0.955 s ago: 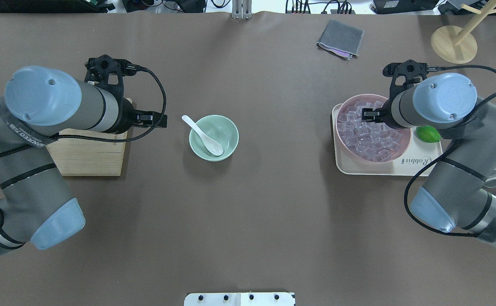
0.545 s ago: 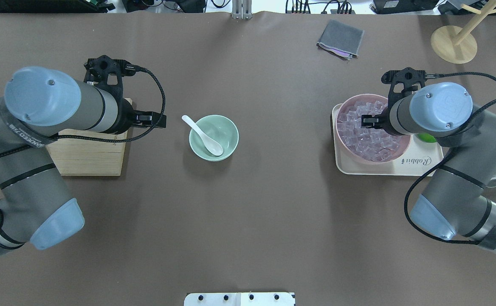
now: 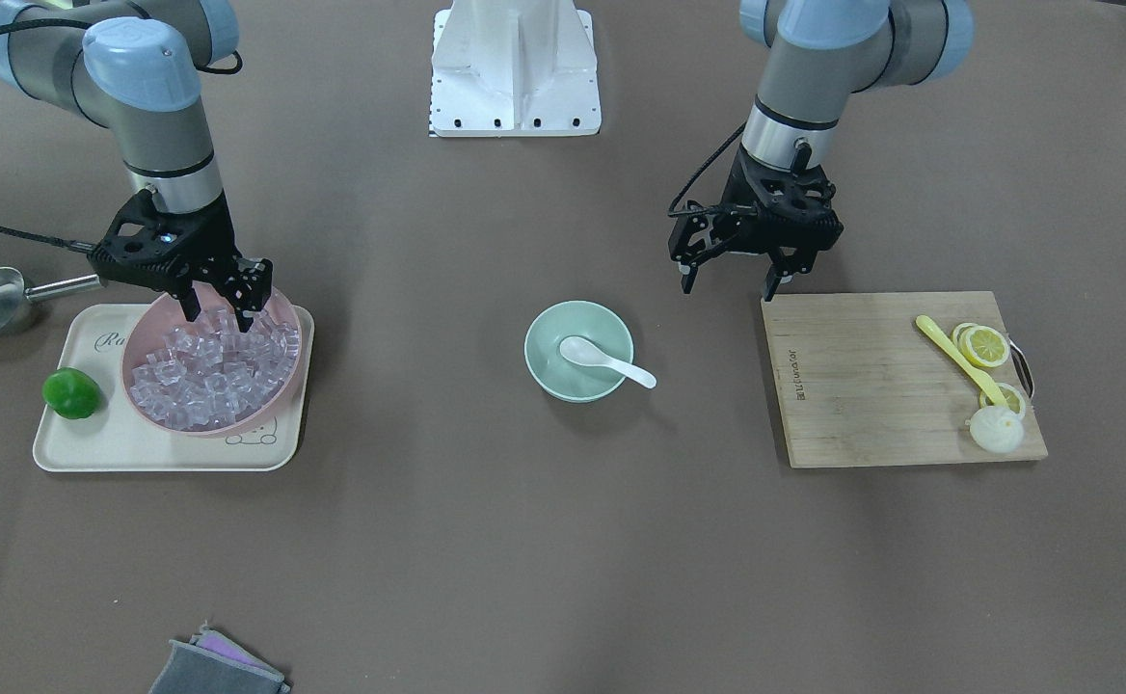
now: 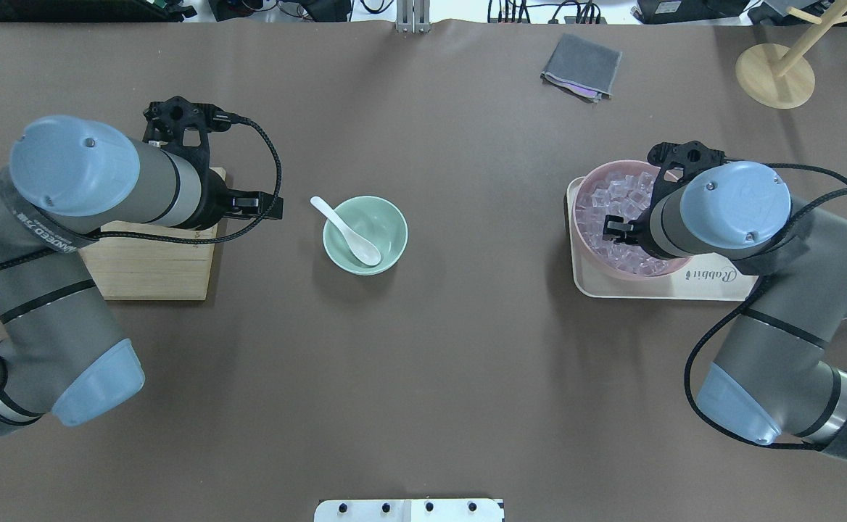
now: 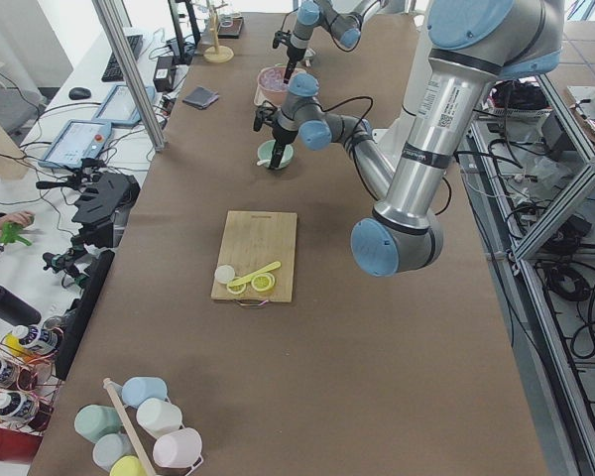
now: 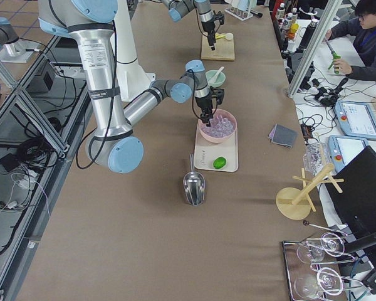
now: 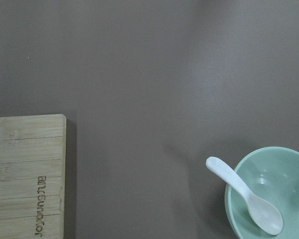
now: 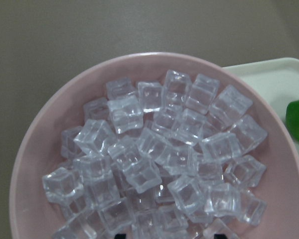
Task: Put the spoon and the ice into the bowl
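The spoon (image 3: 602,360) lies with its scoop inside the mint-green bowl (image 3: 536,359), handle over the rim. The ice (image 8: 152,164) sits heaped in the pink bowl (image 8: 45,134). From overhead my right arm (image 4: 735,206) hides part of it, and I cannot tell whether a finger touches a cube. The right gripper (image 3: 219,306) hangs spread open over that heap. The left gripper (image 3: 729,285), also open, hovers near the cutting board (image 3: 871,386).

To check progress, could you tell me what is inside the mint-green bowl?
Only the white spoon: its scoop lies in the bowl, handle leaning over the rim. The ice seen is in the pink bowl. Only the floor under the scoop is covered.
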